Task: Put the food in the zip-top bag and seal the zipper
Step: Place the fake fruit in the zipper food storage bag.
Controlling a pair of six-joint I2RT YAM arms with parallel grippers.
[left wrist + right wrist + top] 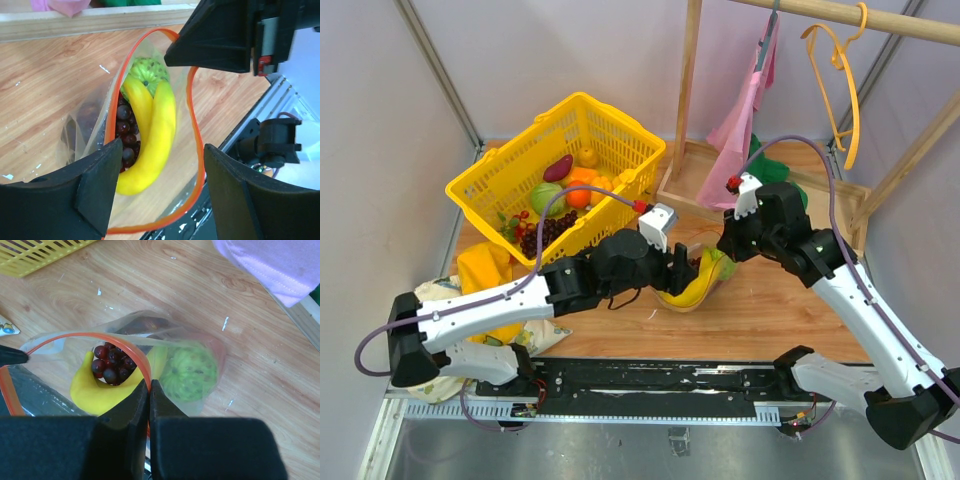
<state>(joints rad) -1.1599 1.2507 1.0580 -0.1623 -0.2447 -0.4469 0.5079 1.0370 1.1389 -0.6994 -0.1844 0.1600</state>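
Observation:
The clear zip-top bag [708, 272] lies on the wooden table in front of the yellow basket, its mouth held open. It holds yellow bananas [159, 131], dark grapes [125, 136] and a green bumpy fruit [147, 73]. My right gripper [149, 385] is shut on the red zipper strip [125, 347] at the bag's mouth; it also shows in the top view [728, 243]. My left gripper [157, 192] is open, and the near loop of the zipper [196, 125] lies between its fingers. More food [570, 190] sits in the basket.
The yellow mesh basket [510, 170] stands tilted at the back left. A wooden rack with a pink cloth [745, 120] and an orange hanger [845, 90] stands at the back right. A yellow-patterned cloth bundle [485, 270] lies at the left. A black rail [650, 380] runs along the near edge.

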